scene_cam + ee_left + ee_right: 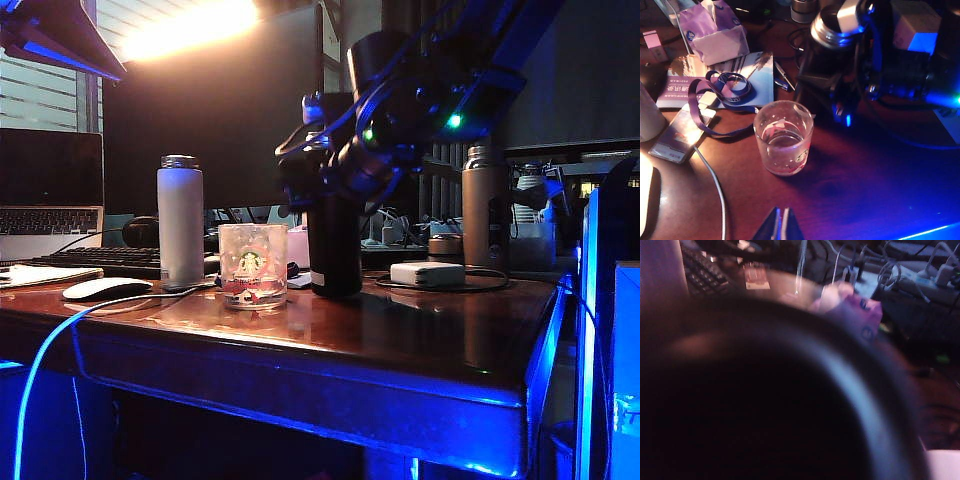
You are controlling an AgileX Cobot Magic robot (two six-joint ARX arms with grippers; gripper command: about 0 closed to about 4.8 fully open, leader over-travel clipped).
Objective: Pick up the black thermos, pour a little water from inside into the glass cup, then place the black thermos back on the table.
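The black thermos (334, 262) stands upright on the table (400, 335), just right of the glass cup (252, 264). My right gripper (332, 190) is around the thermos's upper part. Its jaws are hidden, so I cannot see whether they press on it. In the right wrist view the thermos (740, 405) is a dark blur filling the frame. In the left wrist view its silver rim (831, 31) shows behind the glass cup (783, 137), which holds a little water. My left gripper (781, 226) hovers shut over the table (865, 190), on the near side of the cup.
A white bottle (180, 220) and a white mouse (105, 288) sit left of the cup. A white charger (428, 273) and a bronze bottle (483, 205) are on the right. A keyboard (100, 260) lies behind. A tissue pack (717, 32), a lanyard (722, 90) and a white cable (715, 185) are nearby.
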